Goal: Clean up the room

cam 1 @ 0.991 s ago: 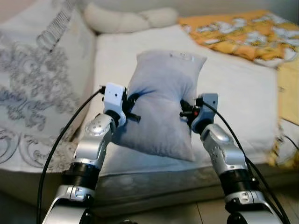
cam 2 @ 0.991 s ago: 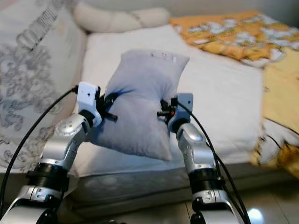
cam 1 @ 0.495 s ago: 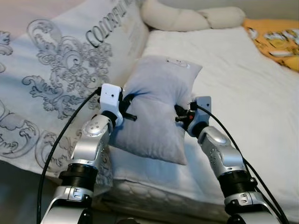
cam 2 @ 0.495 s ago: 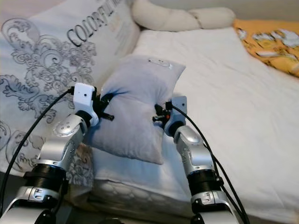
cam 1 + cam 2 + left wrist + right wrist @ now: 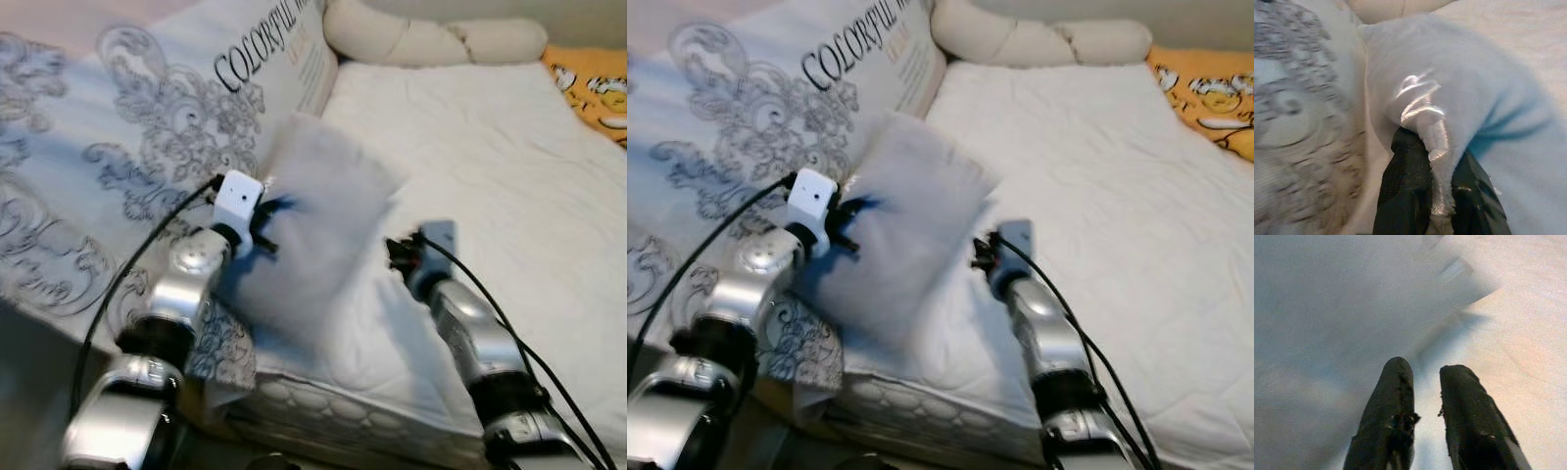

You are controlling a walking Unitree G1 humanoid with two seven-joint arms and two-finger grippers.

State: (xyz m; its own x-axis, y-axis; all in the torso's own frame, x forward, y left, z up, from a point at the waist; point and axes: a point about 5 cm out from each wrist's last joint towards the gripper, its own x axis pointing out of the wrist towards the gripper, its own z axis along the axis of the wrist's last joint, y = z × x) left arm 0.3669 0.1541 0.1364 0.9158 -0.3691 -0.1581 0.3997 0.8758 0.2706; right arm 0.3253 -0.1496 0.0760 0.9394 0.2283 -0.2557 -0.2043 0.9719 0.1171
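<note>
Pillow btwn patterned quilt & white mattress

Pillow apparently on mattress, duvet left, bolster behind.

- A white mattress with a quilted side.
- A cream bolster at its head.
- An orange patterned blanket at the far right.
</note>
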